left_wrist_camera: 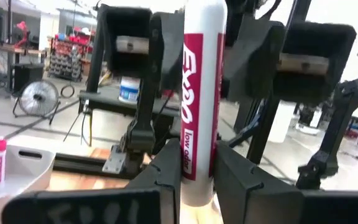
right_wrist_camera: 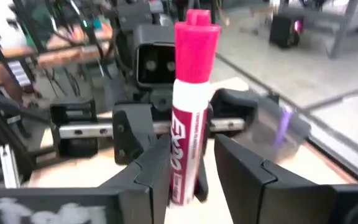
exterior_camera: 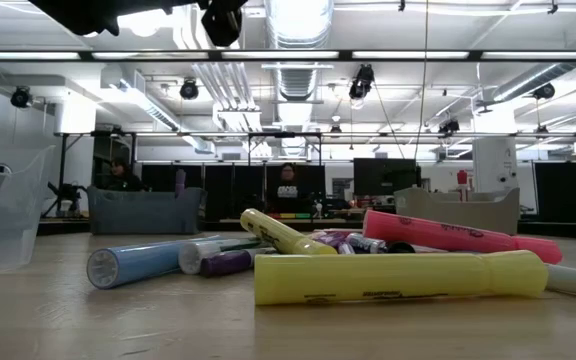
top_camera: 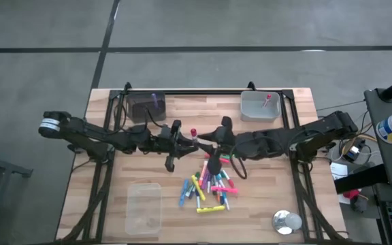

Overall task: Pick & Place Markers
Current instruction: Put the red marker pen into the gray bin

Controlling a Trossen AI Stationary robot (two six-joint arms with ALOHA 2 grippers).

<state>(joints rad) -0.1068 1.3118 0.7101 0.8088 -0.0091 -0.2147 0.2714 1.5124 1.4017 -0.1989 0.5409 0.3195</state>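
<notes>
While the loose markers (top_camera: pixel 208 188) lie heaped on the wooden table (top_camera: pixel 107 204) in front of the arms, one white-barrelled marker with a pink cap (top_camera: pixel 193 133) stands upright above mid-table — between both grippers. The left gripper (left_wrist_camera: pixel 197 174) is clamped on its barrel. The right gripper (right_wrist_camera: pixel 188 165) faces it with fingers (right_wrist_camera: pixel 151 168) either side of the same barrel; whether they press it I cannot tell. Further right, a grey bin (top_camera: pixel 260 107) holds another marker.
</notes>
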